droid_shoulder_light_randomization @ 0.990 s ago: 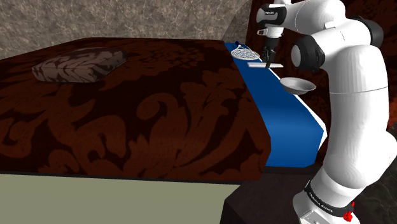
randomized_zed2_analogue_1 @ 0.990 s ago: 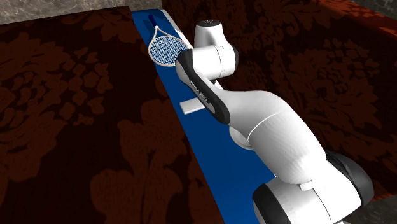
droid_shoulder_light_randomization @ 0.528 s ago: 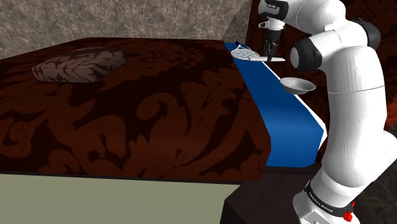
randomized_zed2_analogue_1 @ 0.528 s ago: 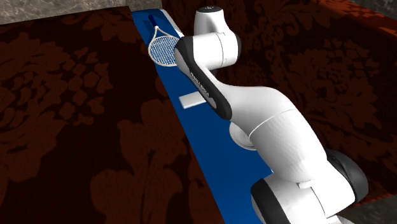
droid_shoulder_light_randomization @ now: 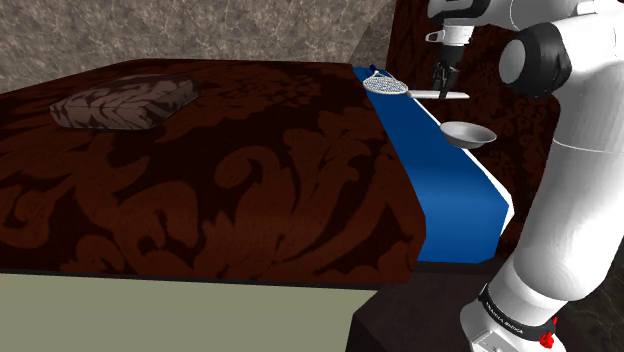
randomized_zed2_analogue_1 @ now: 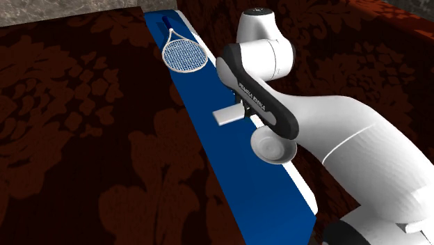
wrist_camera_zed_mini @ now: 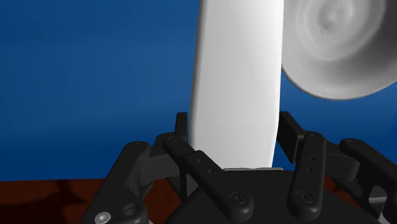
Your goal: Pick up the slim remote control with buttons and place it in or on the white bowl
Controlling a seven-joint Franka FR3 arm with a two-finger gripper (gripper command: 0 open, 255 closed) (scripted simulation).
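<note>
Shoulder view:
- Pillow (droid_shoulder_light_randomization: pixel 125 100) upper left, on the bed (droid_shoulder_light_randomization: pixel 220 180).
- Long strip (droid_shoulder_light_randomization: pixel 450 190) runs along the bed's right edge, from upper centre down to lower right.
- Racket (droid_shoulder_light_randomization: pixel 385 85) lies on the strip's far end.
- Remote (droid_shoulder_light_randomization: pixel 440 95) just right of the racket, off the strip, clasped in the gripper (droid_shoulder_light_randomization: pixel 443 78) above it.
- Bowl (droid_shoulder_light_randomization: pixel 468 134) on the strip, below and right of the remote, apart from it.
- Stand (droid_shoulder_light_randomization: pixel 410 320) lower right.

Second exterior view: racket at top, remote at centre, bowl just below-right.
</note>
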